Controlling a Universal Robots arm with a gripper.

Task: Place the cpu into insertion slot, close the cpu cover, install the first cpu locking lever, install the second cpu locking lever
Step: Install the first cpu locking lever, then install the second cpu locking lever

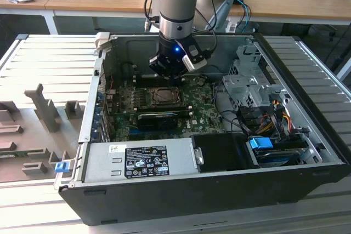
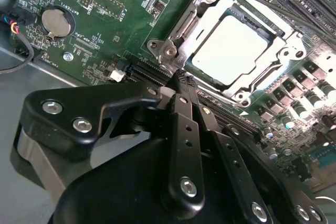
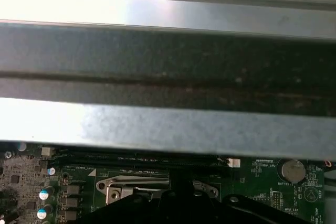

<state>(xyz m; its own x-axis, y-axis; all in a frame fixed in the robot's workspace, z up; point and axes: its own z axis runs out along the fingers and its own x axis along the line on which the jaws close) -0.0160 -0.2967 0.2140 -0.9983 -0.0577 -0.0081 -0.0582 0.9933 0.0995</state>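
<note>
Fingers (image 2: pixel 181 85) pressed together, empty, beside the cpu cover (image 2: pixel 207 14) (down over the seated cpu (image 2: pixel 231 48)); levers' state unclear.

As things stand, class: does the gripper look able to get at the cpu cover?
Probably yes. The gripper, fingers together, hangs right beside the cpu cover, which lies closed over the cpu. Nothing stands between them, and the computer case is open on top.

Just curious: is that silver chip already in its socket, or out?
In: the cpu lies flat inside the insertion slot, with the cpu cover framing it.
</note>
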